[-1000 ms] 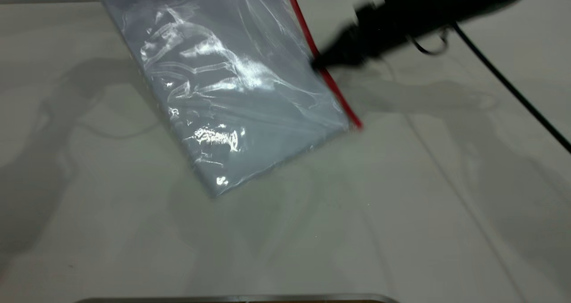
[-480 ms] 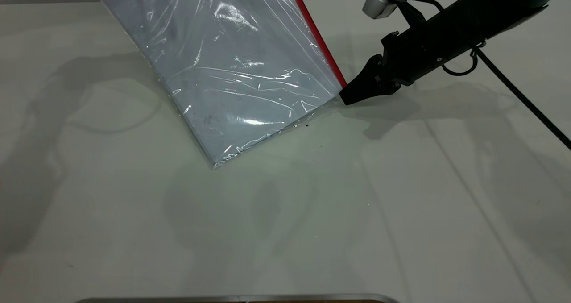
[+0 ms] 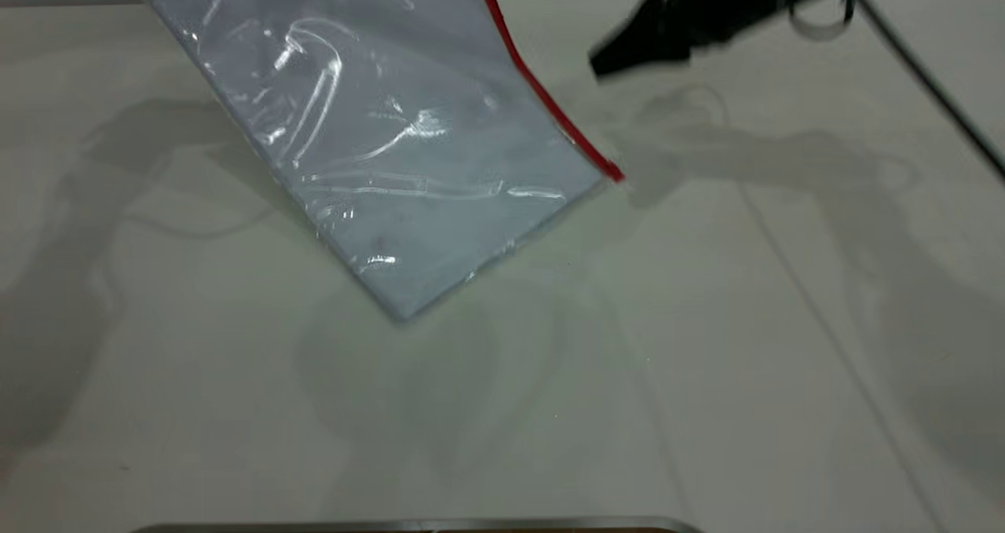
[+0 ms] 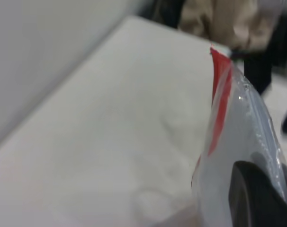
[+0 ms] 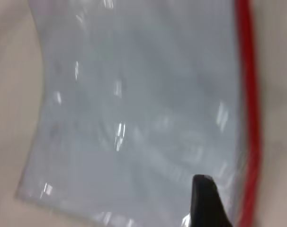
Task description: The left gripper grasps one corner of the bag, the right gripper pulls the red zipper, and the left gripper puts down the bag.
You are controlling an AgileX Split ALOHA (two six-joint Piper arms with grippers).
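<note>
The bag (image 3: 377,148), a clear pouch with pale sheets inside, hangs tilted from the top of the exterior view, its low corner close to the table. The red zipper (image 3: 542,97) runs down its right edge to a small red end. My left gripper is out of the exterior view. In the left wrist view one black finger (image 4: 257,198) presses on the bag (image 4: 243,142) beside the zipper (image 4: 220,94). My right gripper (image 3: 601,62) is blurred, up and right of the zipper, clear of the bag. In the right wrist view one finger (image 5: 207,203) stands over the bag (image 5: 134,109) beside the zipper (image 5: 250,109).
The pale table (image 3: 707,344) lies under and around the bag. A metal rim (image 3: 416,525) shows at the near edge. A black cable (image 3: 926,78) trails from the right arm across the table's right side.
My right gripper has left the zipper's lower end and moved up and away. The bag has swung, and its low corner and zipper end now sit a little lower and further right.
</note>
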